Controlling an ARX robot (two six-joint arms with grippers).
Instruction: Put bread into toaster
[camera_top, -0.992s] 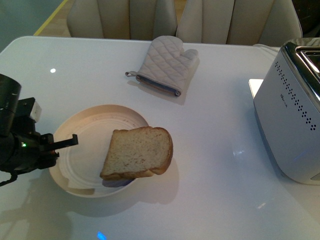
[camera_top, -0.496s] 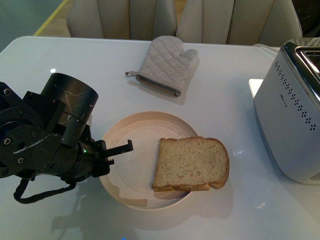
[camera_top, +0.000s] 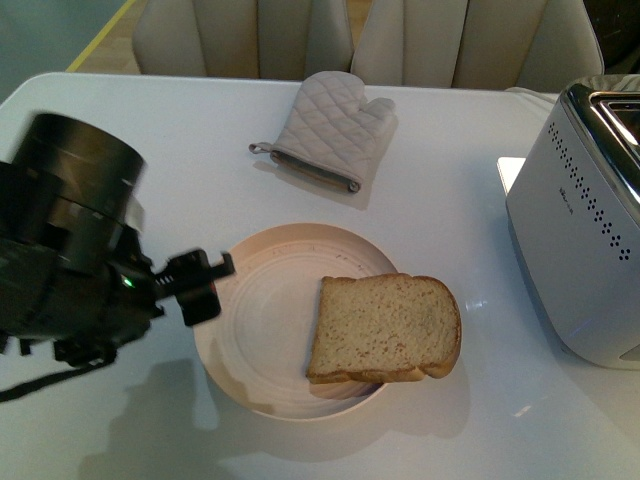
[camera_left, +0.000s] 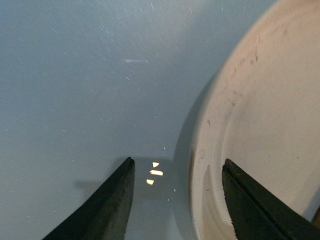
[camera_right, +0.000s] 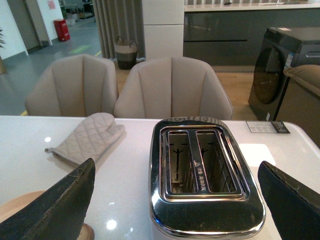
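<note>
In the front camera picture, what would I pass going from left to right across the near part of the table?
left end effector → cream plate → bread slice → white toaster

The plate (camera_top: 250, 330) sits on the surface (camera_top: 450, 180), toward its near edge. The bread (camera_top: 385, 328) lies flat on the plate's right half, its right end overhanging the rim. My left hand (camera_top: 205, 287) is at the plate's left edge, with one finger over bare surface, the other over the plate and the rim between them. The oven mitt (camera_top: 330, 130) lies behind the plate, well apart. The toaster (camera_top: 580, 250) stands at the far right, apart from the bread. My right hand (camera_right: 176, 165) is held level, high on the near side of the toaster, fingers spread. Two chairs (camera_top: 250, 35) stand behind the surface.
</note>
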